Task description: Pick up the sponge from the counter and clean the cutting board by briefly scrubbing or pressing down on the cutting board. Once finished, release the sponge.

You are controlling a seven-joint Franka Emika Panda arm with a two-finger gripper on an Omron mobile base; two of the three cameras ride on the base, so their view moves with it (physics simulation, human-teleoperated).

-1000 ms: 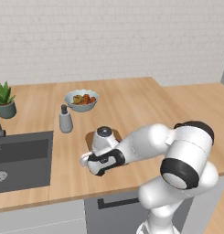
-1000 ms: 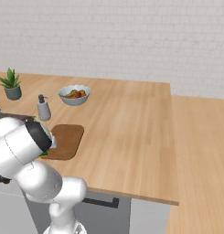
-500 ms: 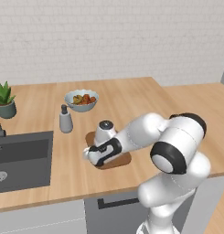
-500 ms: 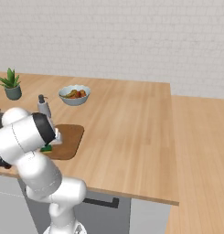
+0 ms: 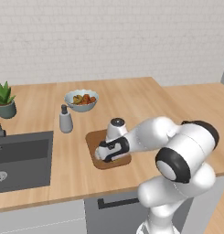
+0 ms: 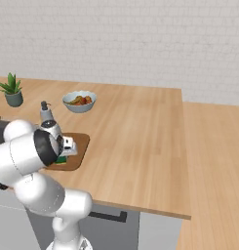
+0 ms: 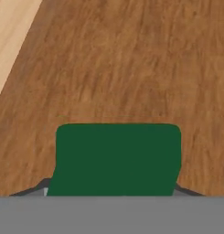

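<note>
Pressing the sponge [image 7: 118, 157] down over the board [image 5: 94, 142], gripper [image 5: 109, 156] clamped on it from both sides. Seen from the hand camera: dark green top of the sponge held square between the two finger tips, dark-brown grain of the board spread out beyond it, a strip of the lighter counter [image 7: 10, 32] showing at the upper left corner. Seen from the left base camera: arm reaching left and low from the lower right, hand lying over the near half of the board, a sliver of yellow showing under the hand at the board's front edge. Seen from the right base camera: a bit of green sponge [image 6: 61, 159] peeking out beside the hand, on the near left part of the board [image 6: 79, 146]. Whether the sponge is touching the wood or just above it: cannot tell.

Board lying on the counter [image 5: 131, 98] just right of the sink [image 5: 22, 157]. Behind it, a soap bottle [image 5: 65, 120] near the sink's far corner, a bowl [image 5: 81, 100] of fruit further back, and a potted plant [image 5: 4, 99] at the far left.
</note>
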